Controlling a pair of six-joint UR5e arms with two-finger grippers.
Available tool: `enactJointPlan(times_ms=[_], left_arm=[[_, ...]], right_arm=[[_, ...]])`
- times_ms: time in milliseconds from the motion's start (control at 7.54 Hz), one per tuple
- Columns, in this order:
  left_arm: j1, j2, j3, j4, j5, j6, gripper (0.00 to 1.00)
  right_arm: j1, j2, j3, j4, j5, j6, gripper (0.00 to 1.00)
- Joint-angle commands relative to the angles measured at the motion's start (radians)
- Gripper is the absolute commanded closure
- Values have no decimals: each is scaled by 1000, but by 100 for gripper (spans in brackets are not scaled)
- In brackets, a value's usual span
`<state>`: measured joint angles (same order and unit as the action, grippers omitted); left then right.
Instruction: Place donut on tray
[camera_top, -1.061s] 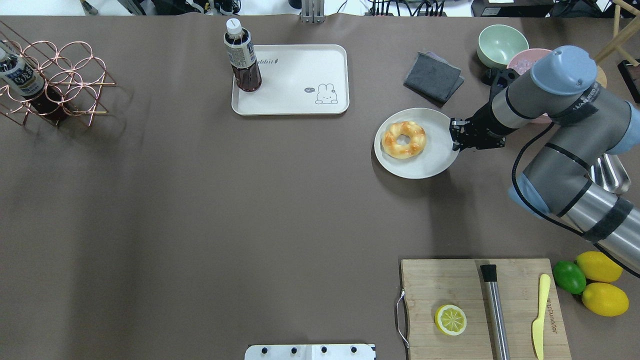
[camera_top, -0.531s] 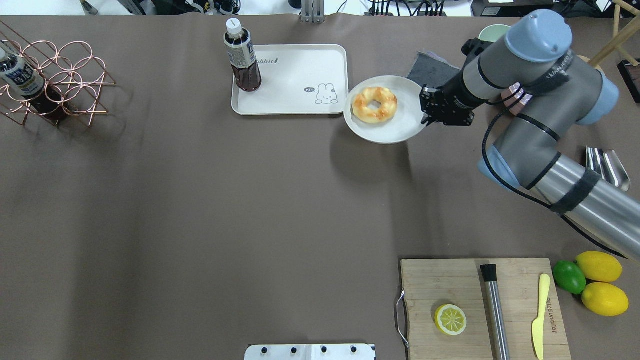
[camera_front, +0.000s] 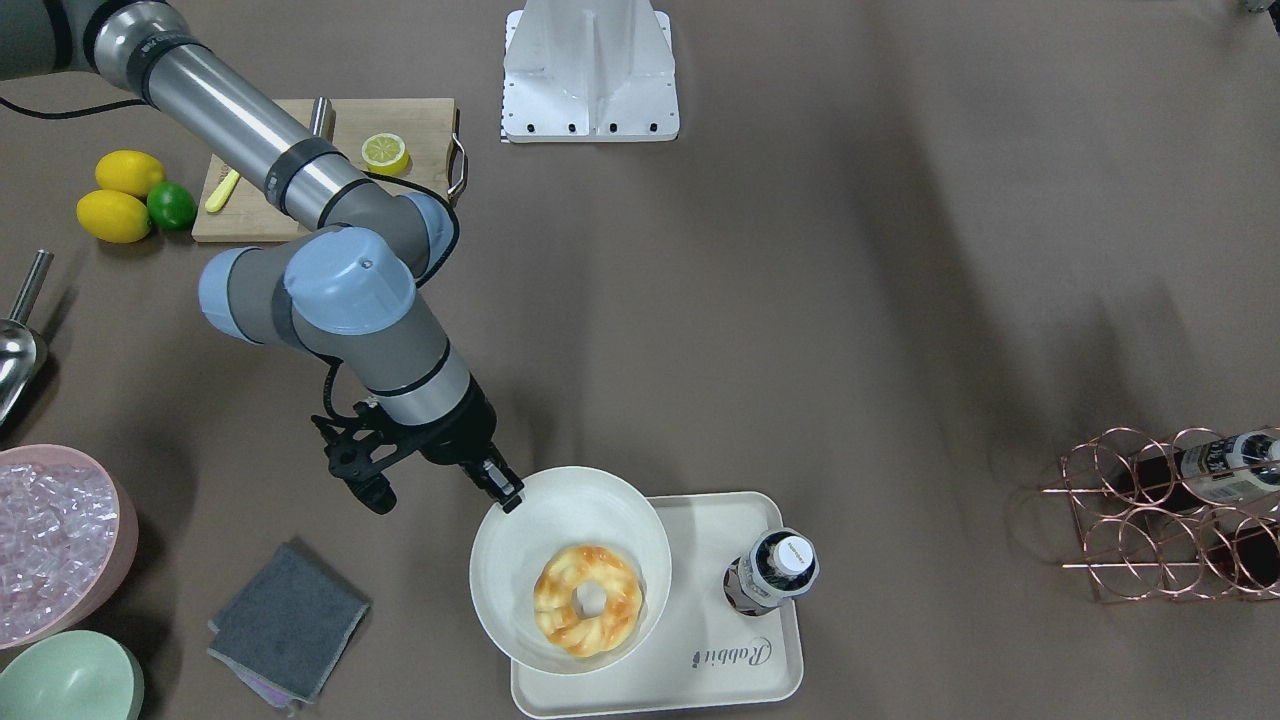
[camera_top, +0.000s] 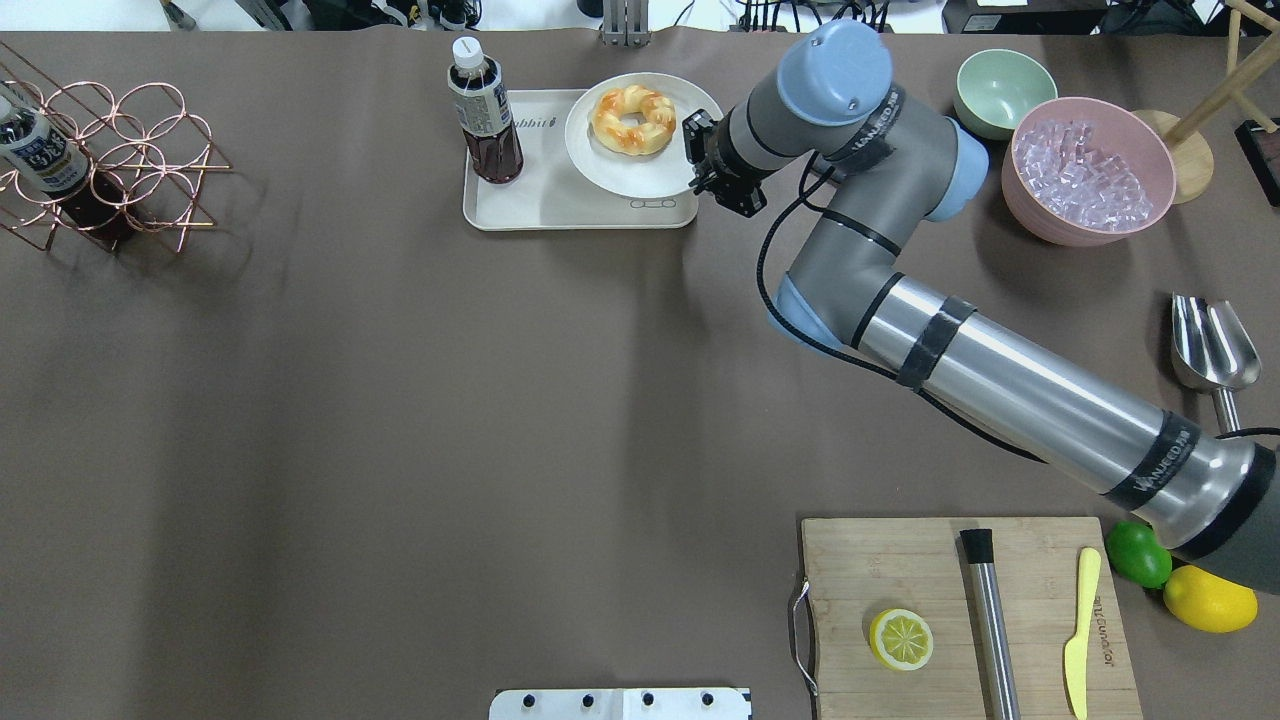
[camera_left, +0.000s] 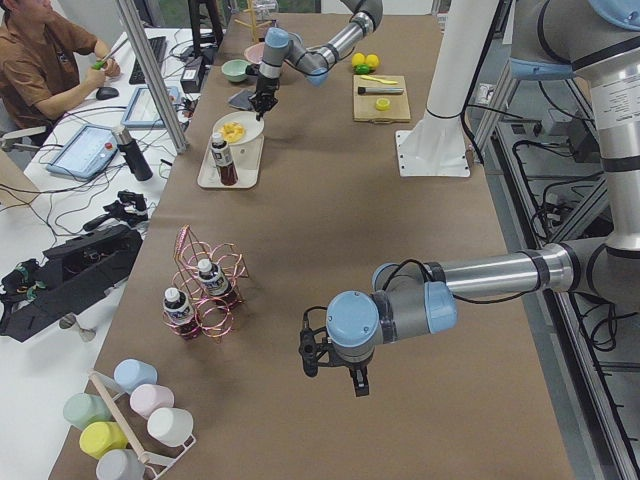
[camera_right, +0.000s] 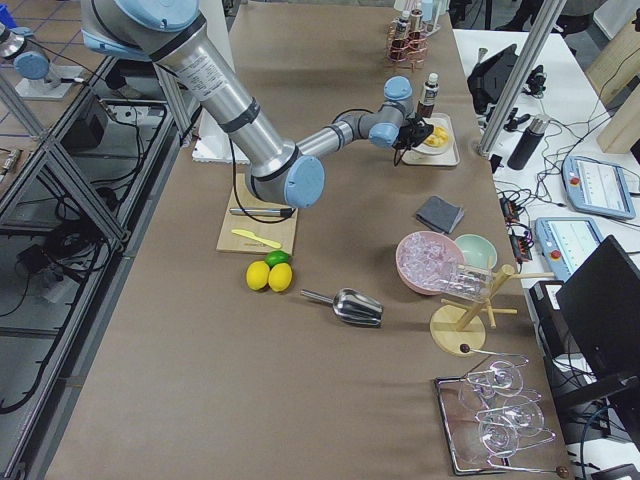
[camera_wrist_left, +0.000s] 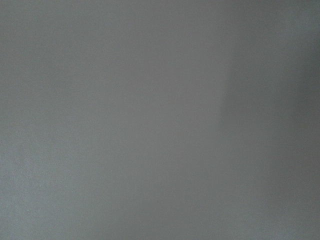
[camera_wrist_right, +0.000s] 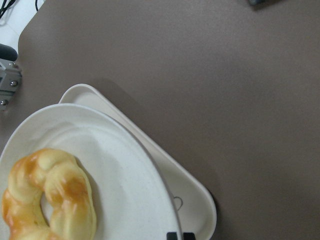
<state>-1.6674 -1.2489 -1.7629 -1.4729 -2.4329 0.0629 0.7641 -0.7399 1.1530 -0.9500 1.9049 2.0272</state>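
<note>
Pinching plate (camera_top: 615, 172) edge, right end effector (camera_top: 694, 152), donut (camera_top: 633, 118) aboard.

Twisted donut (camera_top: 607, 120) on plate (camera_top: 625, 172) above tray (camera_top: 545, 200)

Overhead, opposing front view (mirrored), tray (camera_top: 540, 205) shared

— A kitchen, with all that food laid out?

— No, a robotics lab. Industrial robot arm (camera_left: 490, 272) at a cloth-covered table (camera_left: 330, 170), aluminium frame post (camera_left: 150, 70), teach pendant (camera_right: 600, 185), operator (camera_left: 45, 50) at a side desk.
</note>
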Motion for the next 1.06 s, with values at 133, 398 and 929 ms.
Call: enactJointPlan(times_ms=[133, 398, 929], left_arm=[[0, -1, -3, 0, 2, 0, 2], [-3, 0, 2, -12, 2, -2, 2], [-3, 2, 0, -13, 2, -3, 2]], right_arm=[[-75, 129, -160, 0, -145, 109, 100], [-86, 155, -191, 0, -164, 120, 100], [-94, 155, -184, 2, -181, 120, 2]])
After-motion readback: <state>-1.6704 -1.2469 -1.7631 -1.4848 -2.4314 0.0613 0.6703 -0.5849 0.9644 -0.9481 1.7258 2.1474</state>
